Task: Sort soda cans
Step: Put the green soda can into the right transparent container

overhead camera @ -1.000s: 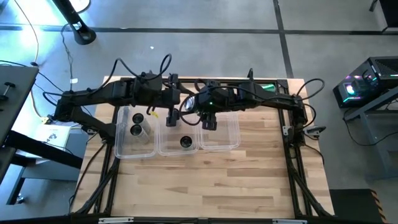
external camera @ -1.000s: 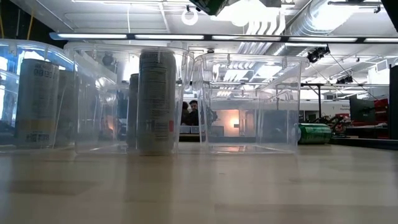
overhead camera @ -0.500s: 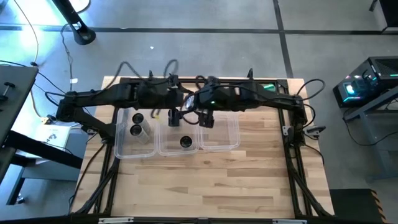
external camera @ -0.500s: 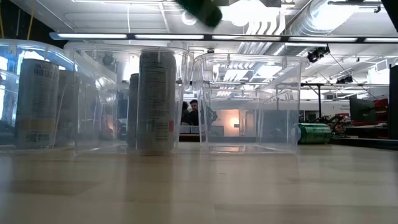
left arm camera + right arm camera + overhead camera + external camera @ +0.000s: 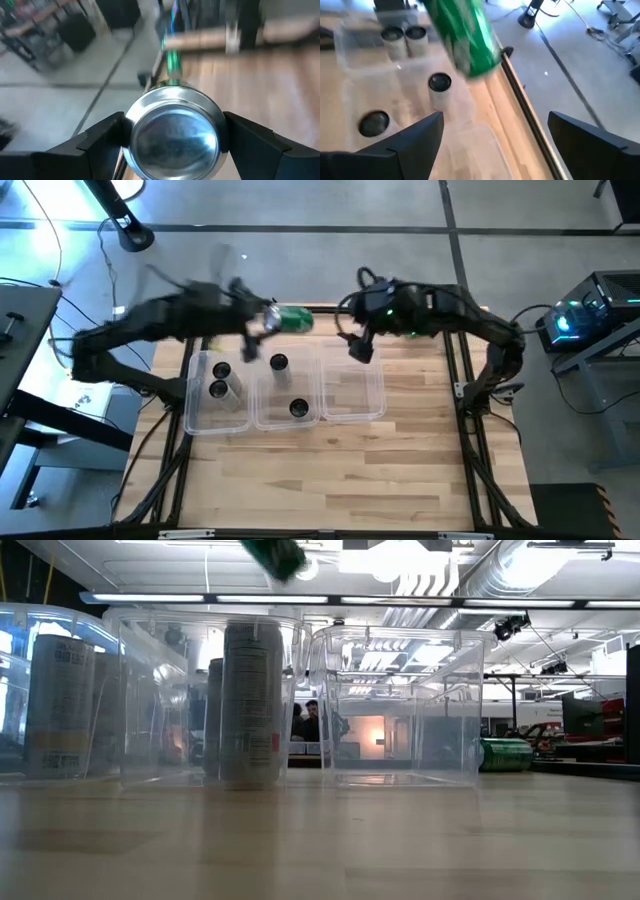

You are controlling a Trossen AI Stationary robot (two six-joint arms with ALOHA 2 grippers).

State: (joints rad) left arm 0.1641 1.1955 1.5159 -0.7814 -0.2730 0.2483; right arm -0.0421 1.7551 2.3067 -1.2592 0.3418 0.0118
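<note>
My left gripper (image 5: 268,322) is shut on a green soda can (image 5: 292,320), high over the table's far edge behind the middle tub; the low view shows the can (image 5: 275,552) tilted at the top of the picture. My right gripper (image 5: 360,350) hangs open and holds nothing above the far end of the right tub (image 5: 372,402). Two cans (image 5: 219,379) stand upright in the left tub and two (image 5: 279,362) (image 5: 298,408) in the middle tub. Another green can (image 5: 505,754) lies on its side on the table at the far right. My left gripper pinches the green can between its two fingers (image 5: 102,140), on opposite sides of the wall beside one silver end (image 5: 172,132), which faces back at the wrist. The can reaches forward along the fingers. It is lifted clear, tilted, well above the tubs.
Three clear plastic tubs stand side by side across the table's far half: left (image 5: 196,415), middle (image 5: 262,410), right. Bare wood lies nearer than the tubs (image 5: 330,480). Black frame rails run along the table's sides (image 5: 478,450).
The two grippers stood close together above the middle and right tubs. They have drawn apart: my left gripper has gone up and toward the table's far and left edges with the green can, and my right gripper has risen and gone toward the right and far edges.
</note>
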